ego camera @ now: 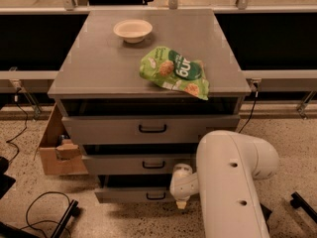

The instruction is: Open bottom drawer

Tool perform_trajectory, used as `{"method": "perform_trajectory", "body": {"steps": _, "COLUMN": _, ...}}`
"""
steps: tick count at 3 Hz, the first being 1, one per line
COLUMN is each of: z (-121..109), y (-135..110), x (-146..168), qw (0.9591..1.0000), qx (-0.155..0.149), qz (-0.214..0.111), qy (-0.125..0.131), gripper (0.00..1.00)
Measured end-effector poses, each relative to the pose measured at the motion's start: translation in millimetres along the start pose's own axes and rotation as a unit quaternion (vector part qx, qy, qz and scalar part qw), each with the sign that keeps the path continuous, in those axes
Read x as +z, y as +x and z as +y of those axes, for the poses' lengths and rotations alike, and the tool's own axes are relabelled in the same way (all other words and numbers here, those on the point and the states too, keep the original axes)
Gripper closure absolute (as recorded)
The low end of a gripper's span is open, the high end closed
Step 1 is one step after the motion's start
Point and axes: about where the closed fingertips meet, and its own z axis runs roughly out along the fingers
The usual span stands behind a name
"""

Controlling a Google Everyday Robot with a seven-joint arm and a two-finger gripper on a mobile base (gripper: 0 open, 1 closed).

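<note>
The bottom drawer (133, 195) is a shallow grey front with a small black loop handle (156, 196). It is the lowest of three in the grey cabinet (99, 78) and stands slightly out, with a dark gap above it. My white arm (233, 182) fills the lower right. My gripper (182, 202) is at the right end of the bottom drawer's front, just right of the handle and largely hidden by the wrist.
The middle drawer (138, 164) and top drawer (148, 129) also stand slightly out. A white bowl (132, 29) and a green snack bag (173, 71) lie on the cabinet top. A cardboard box (59, 150) stands left of the cabinet. Cables (44, 209) lie on the floor.
</note>
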Motion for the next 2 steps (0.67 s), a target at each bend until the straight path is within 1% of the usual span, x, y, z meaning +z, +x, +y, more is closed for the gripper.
{"method": "perform_trajectory", "body": {"steps": 1, "z": 0.9, "y": 0.3, "x": 0.7, "qw": 1.0, "qx": 0.0, "qz": 0.0, "qy": -0.001, "gripper": 0.0}}
{"method": "perform_trajectory", "body": {"steps": 2, "z": 0.9, "y": 0.3, "x": 0.7, "qw": 1.0, "qx": 0.0, "qz": 0.0, "qy": -0.001, "gripper": 0.0}}
